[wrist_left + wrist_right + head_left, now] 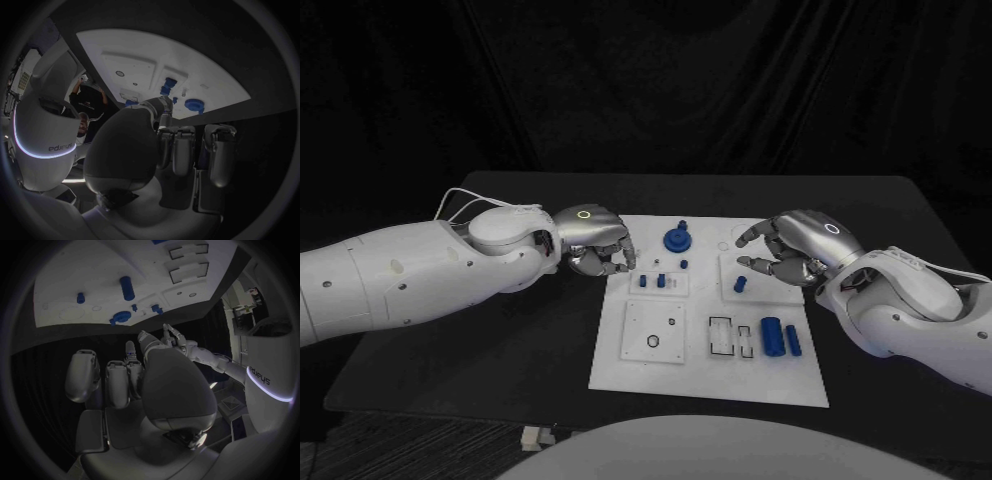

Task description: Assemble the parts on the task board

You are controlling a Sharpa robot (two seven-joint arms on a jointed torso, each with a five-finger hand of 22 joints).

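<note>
The white task board lies mid-table. On it a round blue part with an upright peg stands near the far edge. Two small blue pegs and a blue block sit in the middle row. A blue cylinder and a slim blue bar lie at the near right. My left hand hovers at the board's far left corner, fingers bent downward, nothing in it. My right hand arches over the far right of the board, just beyond the block, fingers apart and holding nothing.
A square plate with small openings and two rectangular slots sit in the board's near half. Bare black table lies left of the board, and its front edge runs just below the board.
</note>
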